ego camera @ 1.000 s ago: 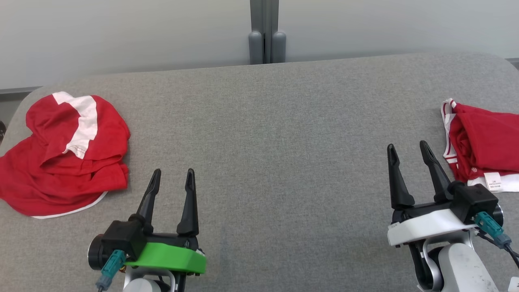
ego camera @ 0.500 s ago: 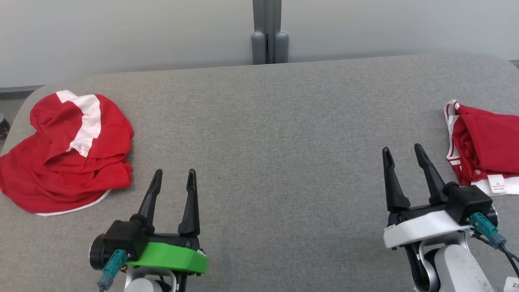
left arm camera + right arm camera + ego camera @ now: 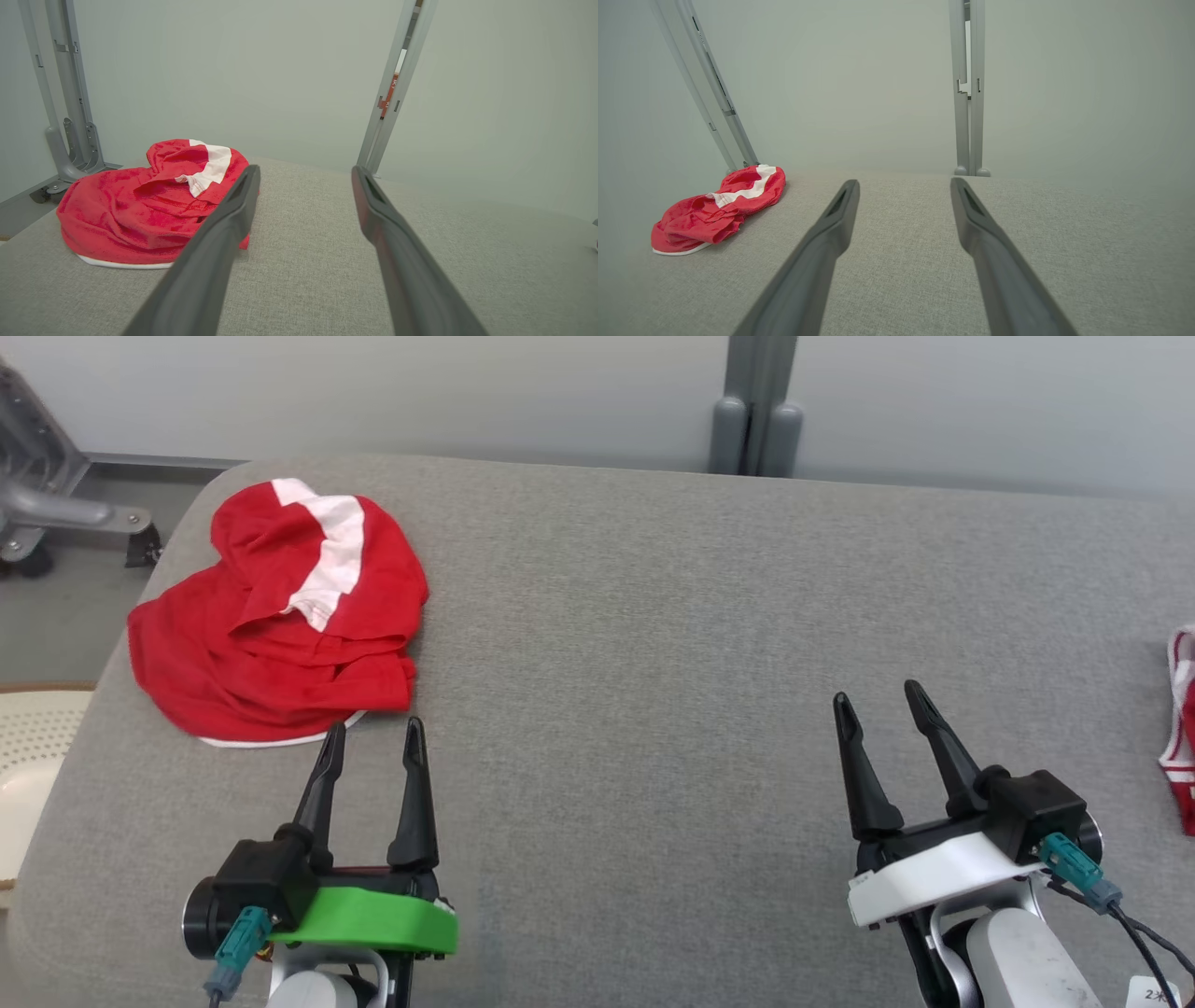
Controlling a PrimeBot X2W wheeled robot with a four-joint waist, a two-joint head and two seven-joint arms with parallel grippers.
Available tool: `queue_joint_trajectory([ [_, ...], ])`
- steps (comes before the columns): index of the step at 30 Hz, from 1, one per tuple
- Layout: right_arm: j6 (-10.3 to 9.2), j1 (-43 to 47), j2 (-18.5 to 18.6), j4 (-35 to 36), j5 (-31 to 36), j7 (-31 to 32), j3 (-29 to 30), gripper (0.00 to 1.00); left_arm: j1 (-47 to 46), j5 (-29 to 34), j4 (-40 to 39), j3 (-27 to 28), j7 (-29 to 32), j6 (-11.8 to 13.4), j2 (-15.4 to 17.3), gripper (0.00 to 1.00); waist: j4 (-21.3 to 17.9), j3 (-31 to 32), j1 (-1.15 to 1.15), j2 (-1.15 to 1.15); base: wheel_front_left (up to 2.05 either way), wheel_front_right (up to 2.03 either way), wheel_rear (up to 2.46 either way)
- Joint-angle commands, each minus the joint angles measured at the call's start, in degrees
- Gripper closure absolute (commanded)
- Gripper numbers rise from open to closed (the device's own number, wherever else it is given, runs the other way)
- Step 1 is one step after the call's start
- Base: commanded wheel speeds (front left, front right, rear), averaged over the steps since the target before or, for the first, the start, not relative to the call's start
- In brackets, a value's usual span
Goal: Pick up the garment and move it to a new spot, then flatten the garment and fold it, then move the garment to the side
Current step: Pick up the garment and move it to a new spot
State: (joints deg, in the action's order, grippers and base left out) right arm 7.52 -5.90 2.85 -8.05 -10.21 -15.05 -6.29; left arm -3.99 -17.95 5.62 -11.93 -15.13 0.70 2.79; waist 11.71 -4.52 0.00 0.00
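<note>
**Colleague:** Where is the garment?

**Operator:** The garment (image 3: 280,635), red with a white band, lies crumpled near the far left corner of the grey worktop (image 3: 653,663). It is just beyond my left fingers (image 3: 412,793) and I see no contact. My right fingers (image 3: 859,770) hover well apart from it. Both pairs stand spread and hold nothing.

**Colleague:** What could go wrong?

**Operator:** The heap sits close to the worktop's left edge. I judge that a push rather than a clean pinch could slide it over. Pinching only the top fold could lift it bunched, making it harder to flatten.

**Colleague:** Anything in the way?

**Operator:** Nothing lies between my left fingers and the cloth. A second red garment (image 3: 1181,728) shows at the right edge, and I must not confuse the two. A wheeled frame (image 3: 56,504) and a pale perforated thing (image 3: 37,747) stand past the left edge, and a grey post (image 3: 754,401) stands behind.
</note>
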Motion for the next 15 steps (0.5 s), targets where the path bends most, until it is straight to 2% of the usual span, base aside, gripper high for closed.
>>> queue_joint_trajectory([
  [1,-0.06,0.5,0.1,-0.1,-0.2,-0.2,-0.3,0.0,0.0,0.3,-0.2,0.3,0.0,0.1,0.2,0.0,5.1,0.1,0.0,0.0,0.0,0.0,0.0],
  [8,-0.06,0.7,0.1,-0.8,-1.0,-0.2,-2.8,0.0,1.4,1.0,-0.6,1.9,0.0,-0.1,0.2,0.0,11.4,1.1,0.0,0.0,0.0,0.0,0.0],
  [15,-0.06,1.2,0.1,-1.5,-1.7,-0.2,-5.4,0.0,2.1,1.5,-1.0,2.5,0.0,-0.5,0.2,0.0,14.7,1.6,0.0,0.0,0.0,0.0,0.0],
])
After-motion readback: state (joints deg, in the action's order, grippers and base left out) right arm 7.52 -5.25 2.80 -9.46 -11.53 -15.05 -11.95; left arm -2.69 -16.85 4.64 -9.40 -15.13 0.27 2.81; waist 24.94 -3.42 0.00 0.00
